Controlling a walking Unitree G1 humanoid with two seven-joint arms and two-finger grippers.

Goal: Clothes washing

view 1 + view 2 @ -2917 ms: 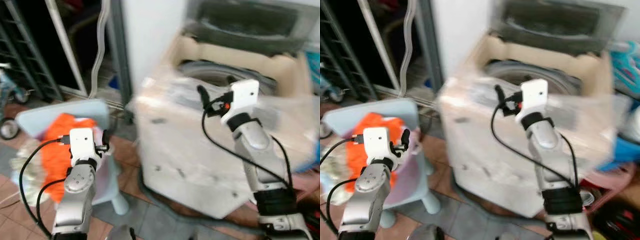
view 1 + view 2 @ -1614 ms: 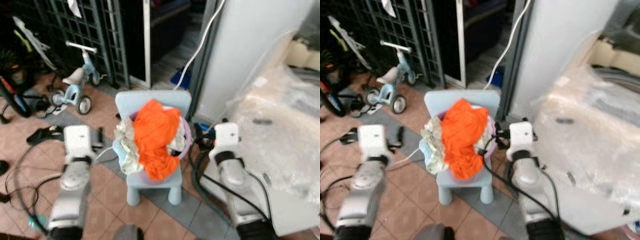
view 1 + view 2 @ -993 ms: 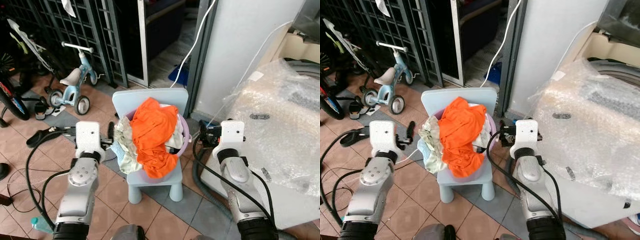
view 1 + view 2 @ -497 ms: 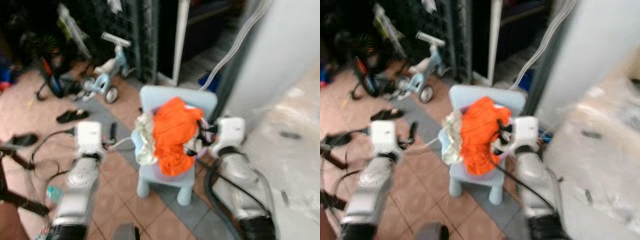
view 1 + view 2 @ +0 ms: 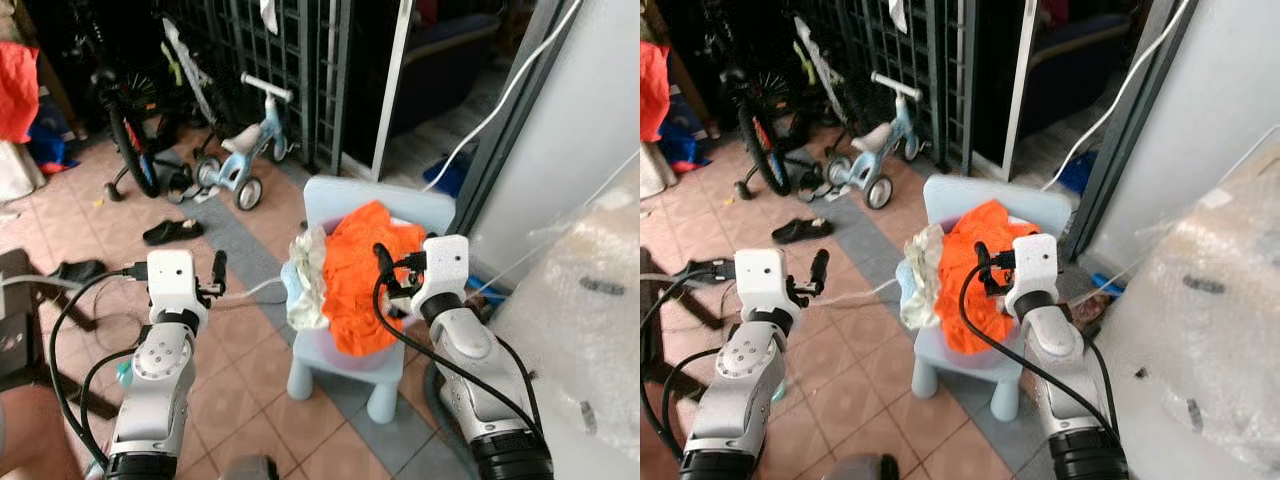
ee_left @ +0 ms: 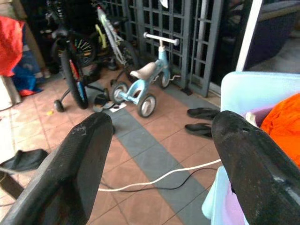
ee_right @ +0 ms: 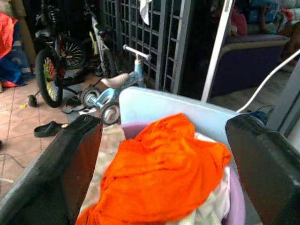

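While my right gripper (image 7: 164, 154) gapes empty before the orange garment (image 5: 367, 272), my left gripper (image 6: 164, 164) hangs open beside the chair (image 5: 340, 355).

It was a tiled home porch or utility area: a small blue children's tricycle (image 5: 243, 148) and a black bicycle (image 5: 125, 130) stood by dark metal grille doors (image 5: 270, 60), black sandals (image 5: 172, 231) ahead of the left gripper (image 5: 217, 272).
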